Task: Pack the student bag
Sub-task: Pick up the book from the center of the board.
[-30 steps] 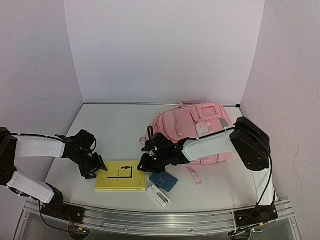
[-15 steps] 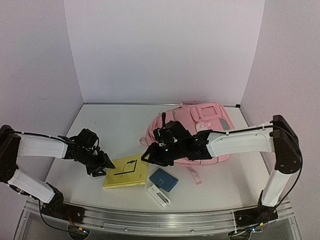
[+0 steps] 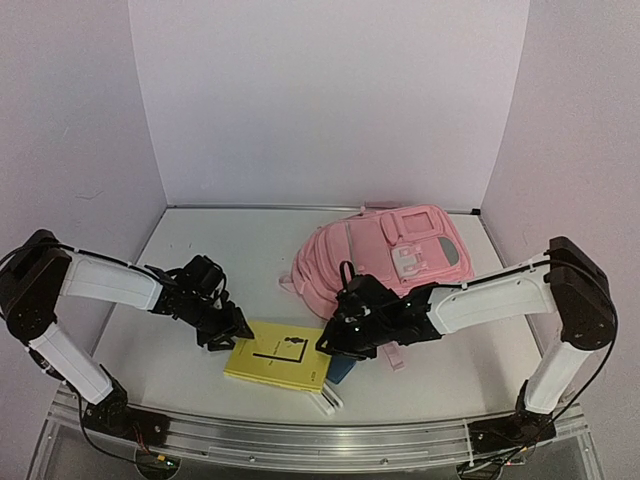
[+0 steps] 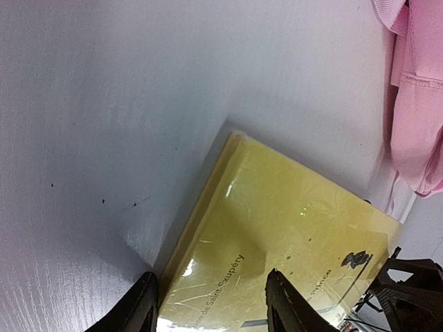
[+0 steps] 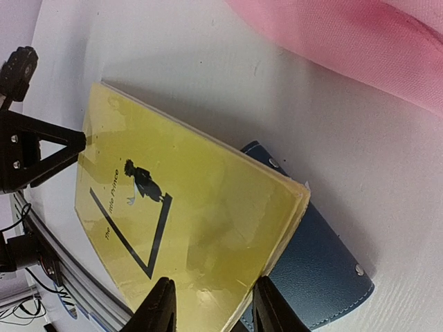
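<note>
Your left claw (image 4: 211, 301) and right claw (image 5: 211, 299) both sit spread wide over opposite edges of the yellow book (image 3: 278, 357), student bag (image 3: 385, 250) just beyond it

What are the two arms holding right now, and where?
Nothing, it seems. The left fingers and right fingers are spread open over the yellow book, near opposite edges, not clamped on it.

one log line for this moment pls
left gripper: open, at yellow book left edge | right gripper: open, at book right edge | book: right edge on blue case | student bag: behind book
</note>
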Motion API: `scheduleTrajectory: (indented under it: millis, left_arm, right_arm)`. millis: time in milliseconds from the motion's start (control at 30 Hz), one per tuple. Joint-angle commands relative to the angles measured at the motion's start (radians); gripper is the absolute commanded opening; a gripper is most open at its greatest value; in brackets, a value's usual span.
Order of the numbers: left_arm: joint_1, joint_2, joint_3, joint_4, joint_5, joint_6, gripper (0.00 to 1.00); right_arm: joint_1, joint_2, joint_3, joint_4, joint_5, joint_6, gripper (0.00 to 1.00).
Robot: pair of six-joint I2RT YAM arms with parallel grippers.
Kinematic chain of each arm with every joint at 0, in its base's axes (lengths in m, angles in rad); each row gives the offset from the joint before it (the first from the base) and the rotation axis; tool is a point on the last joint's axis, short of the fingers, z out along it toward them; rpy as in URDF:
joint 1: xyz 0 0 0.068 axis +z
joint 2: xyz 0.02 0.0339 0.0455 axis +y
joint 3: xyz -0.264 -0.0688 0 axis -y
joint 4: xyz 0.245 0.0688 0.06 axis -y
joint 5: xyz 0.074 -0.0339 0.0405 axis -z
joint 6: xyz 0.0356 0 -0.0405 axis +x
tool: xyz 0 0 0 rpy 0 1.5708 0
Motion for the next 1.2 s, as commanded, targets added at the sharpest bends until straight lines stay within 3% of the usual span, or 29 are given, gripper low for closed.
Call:
scheduleTrajectory:
  millis: [0, 267, 933, 1167]
  left_arm:
    - [-0.038, 0.067, 0.003, 0.048, 0.061, -0.022, 0.52]
    - [-0.040, 0.077, 0.001, 0.038, 0.056, -0.028, 0.51]
    - [-0.041, 0.063, 0.000, 0.026, 0.052, -0.035, 0.50]
    - [-0.041, 0.062, 0.005, 0.022, 0.050, -0.031, 0.50]
  right_arm:
    - [0.027, -0.019, -0.008, 0.131, -0.029, 0.046, 0.39]
    - [0.023, -0.069, -0.115, 0.145, 0.024, 0.151, 0.51]
    - [0.016, -0.148, -0.204, 0.148, 0.097, 0.252, 0.53]
    - [0.016, -0.092, -0.171, 0.174, 0.068, 0.214, 0.52]
